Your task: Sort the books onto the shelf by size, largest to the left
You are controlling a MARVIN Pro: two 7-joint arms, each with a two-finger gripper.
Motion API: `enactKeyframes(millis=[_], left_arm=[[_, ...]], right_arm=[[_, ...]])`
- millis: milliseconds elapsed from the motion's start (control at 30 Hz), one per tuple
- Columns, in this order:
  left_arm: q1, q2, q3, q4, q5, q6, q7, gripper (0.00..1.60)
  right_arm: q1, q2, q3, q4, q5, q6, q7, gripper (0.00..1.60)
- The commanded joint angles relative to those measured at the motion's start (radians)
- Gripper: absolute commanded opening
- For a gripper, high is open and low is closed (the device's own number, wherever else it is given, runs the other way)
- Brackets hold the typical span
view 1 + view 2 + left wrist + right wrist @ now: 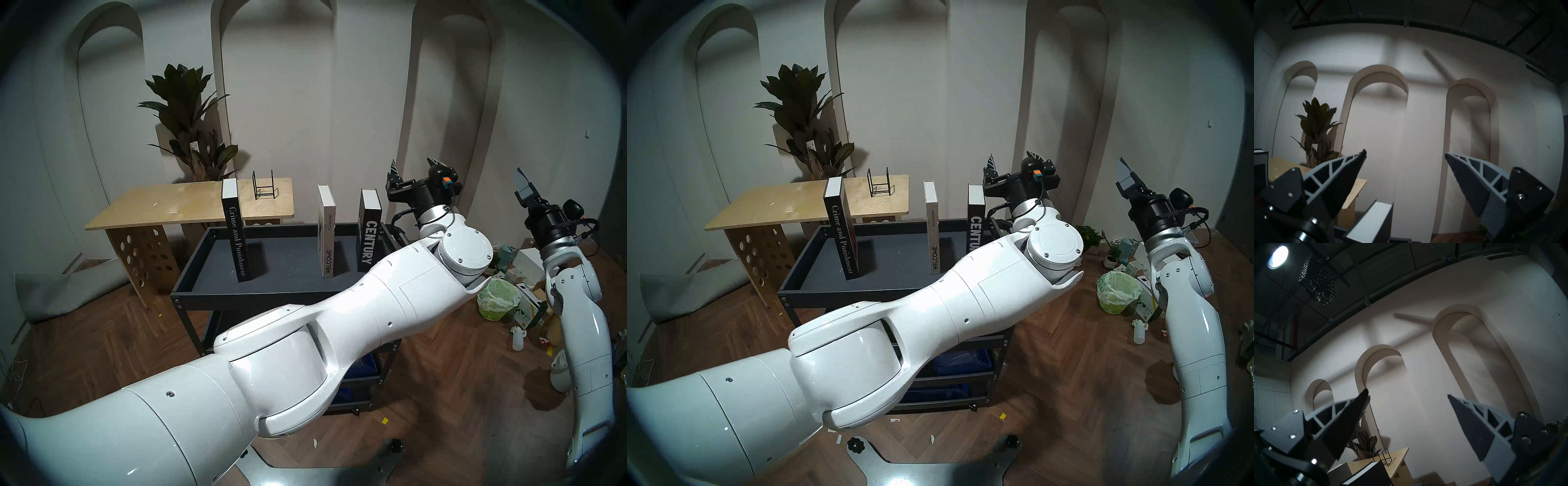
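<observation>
books stand upright on the shelf (288, 261), well apart: tall black "crime and punishment" (237, 237) at the left, slim white "welcome" (326, 234) right of the middle, black "century" (368, 234) near the right rim. left pincer (415, 168) hangs just beside "century", its fingers (1349, 169) apart, holding nothing. right pincer (522, 185) is raised far to the right, fingers (1473, 422) apart too.

1. The left gripper (1405, 157) points at the arched white wall (1423, 118), its fingers (1342, 171) spread wide, nothing between.
2. A book's white page edge (1371, 222) sits near, below.
3. Far left, a leafy plant (1316, 129) stands behind a plywood table (1279, 167).
</observation>
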Motion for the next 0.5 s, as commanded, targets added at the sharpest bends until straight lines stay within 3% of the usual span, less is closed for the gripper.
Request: enactKeyframes(millis=[0,467], left_arm=[[-0.008,0.111,-0.027,-0.107,0.056,0.050,0.082,1.60],[0.059,0.304,-0.085,-0.207,0.061,0.149,0.121,1.60]], right_arm=[[0.041,0.010,-0.008,-0.005,-0.003,-0.005,-0.006,1.60],[0.076,0.011,-0.067,-0.001,-0.004,-0.003,-0.012,1.60]])
